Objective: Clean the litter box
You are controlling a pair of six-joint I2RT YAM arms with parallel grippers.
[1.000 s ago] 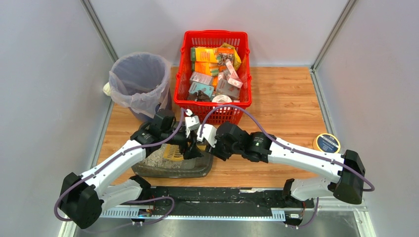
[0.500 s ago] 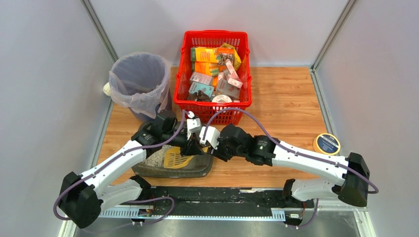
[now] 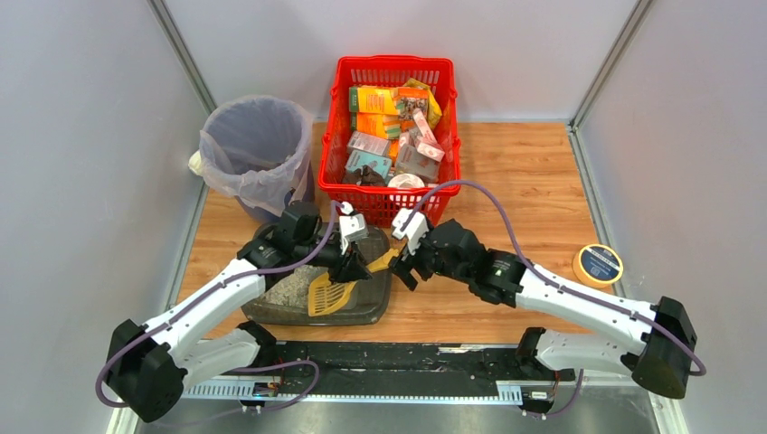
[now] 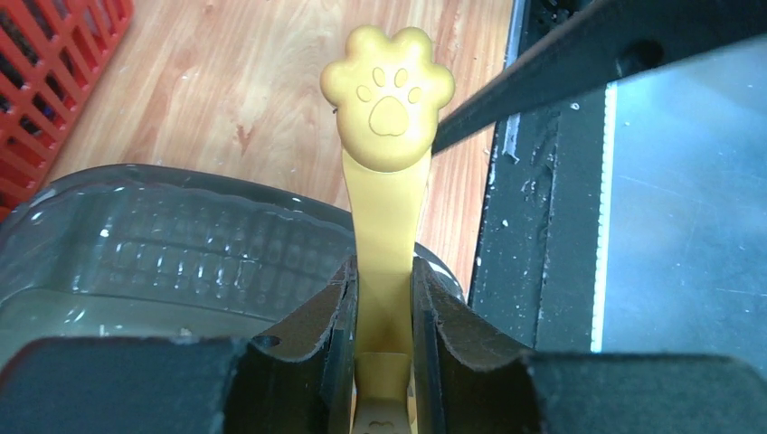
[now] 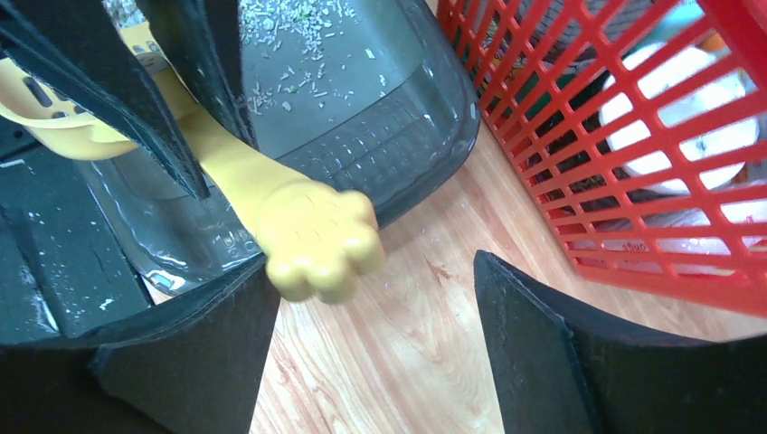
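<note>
Top external view: a shallow dark grey translucent plastic litter box (image 3: 362, 309) holding pale gravelly litter is seen at the near left of the wooden counter (image 3: 525, 181), beneath both arms.
Scoop: a yellow slotted plastic scoop (image 3: 329, 295) with a paw-shaped handle end is held tilted over the box, its head low toward the near side and its handle raised toward the right.
Left fingers: the left fingers (image 4: 317, 344) are clenched on the scoop handle, one on each side.
Right fingers: the right fingers (image 5: 534, 362) are spread wide. The paw end is seen just in front of them, and no contact can be made out.
Edges: the box's near wall lies along the black rail (image 3: 407, 357). Its far right corner is close to the red mesh plastic basket (image 3: 391, 210). The round bag-lined bin (image 3: 222, 176) stands beyond its far left corner.
Open room: bare wood stretches right of the box as far as a round yellow-rimmed roll (image 3: 598, 263) near the right edge.
Change: half a second earlier the right fingers were pressed up against the left ones. They have since been drawn back to the right, and the handle end is now exposed between the two.
</note>
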